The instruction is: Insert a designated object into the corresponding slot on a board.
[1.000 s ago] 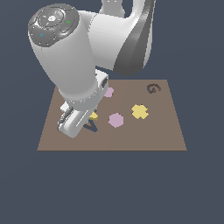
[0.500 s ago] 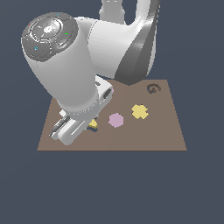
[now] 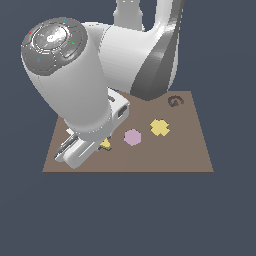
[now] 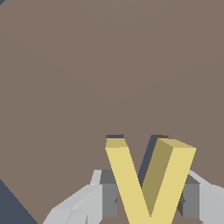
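Yellow and matte, the V-shaped block (image 4: 146,183) stands between the two grey fingers (image 4: 107,194) of the gripper (image 4: 148,197), which is clenched on it, one pad against each outer arm of the V. In the wrist view the block's flat faces and sharp edges are plain, and just past its two tips a sliver of the dark V-shaped slot (image 4: 114,136) shows in the brown surface, so the piece sits partly over its recess; how deep it has gone I cannot tell. In the exterior view the gripper (image 3: 82,150) is low over the near corner of the board (image 3: 190,150) at the exterior view's left, and only a small bit of the yellow block (image 3: 105,145) peeks out beside the white hand. The board is a flat, brown, untextured rectangle. On it, toward the exterior view's right of the gripper, lie a pink hexagon (image 3: 132,137) and, beside that, a yellow cross-shaped piece (image 3: 159,127); a dark G-shaped recess (image 3: 174,101) sits near the far right corner. The glossy white and dark grey arm (image 3: 125,55) bulks over the board's far left part. All around is a uniform dark blue-grey backdrop with no visible floor or walls.
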{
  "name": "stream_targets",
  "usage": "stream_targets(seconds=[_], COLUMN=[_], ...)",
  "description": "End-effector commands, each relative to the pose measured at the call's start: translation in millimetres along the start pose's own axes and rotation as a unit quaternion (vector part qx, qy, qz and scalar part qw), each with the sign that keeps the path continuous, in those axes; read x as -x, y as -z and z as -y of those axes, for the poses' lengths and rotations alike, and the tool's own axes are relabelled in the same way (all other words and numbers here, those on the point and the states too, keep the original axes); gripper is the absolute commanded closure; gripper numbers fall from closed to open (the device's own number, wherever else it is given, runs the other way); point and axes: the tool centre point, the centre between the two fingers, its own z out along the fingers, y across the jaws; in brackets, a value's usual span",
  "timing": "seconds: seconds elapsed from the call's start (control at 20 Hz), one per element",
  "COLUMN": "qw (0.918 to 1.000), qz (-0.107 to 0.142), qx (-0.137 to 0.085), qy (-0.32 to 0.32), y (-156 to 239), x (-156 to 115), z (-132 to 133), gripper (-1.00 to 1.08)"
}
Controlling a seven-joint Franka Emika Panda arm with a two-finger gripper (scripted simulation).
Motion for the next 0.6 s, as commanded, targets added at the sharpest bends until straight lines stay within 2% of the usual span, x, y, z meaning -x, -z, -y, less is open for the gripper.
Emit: stream_targets(seconds=[0.0, 0.2, 0.25, 0.55], qw=[1.0000, 1.0000, 1.0000, 1.0000], qz=[0.000, 0.000, 0.000, 0.000], qx=[0.000, 0.000, 0.000, 0.000], qy=[-0.001, -0.002, -0.002, -0.002], y=[-3.1, -9.4, -9.4, -9.4], x=[-0.1, 0.0, 0.0, 0.0], z=[0.2, 0.7, 0.7, 0.7], gripper=[1.08, 1.08, -0.92, -0.92])
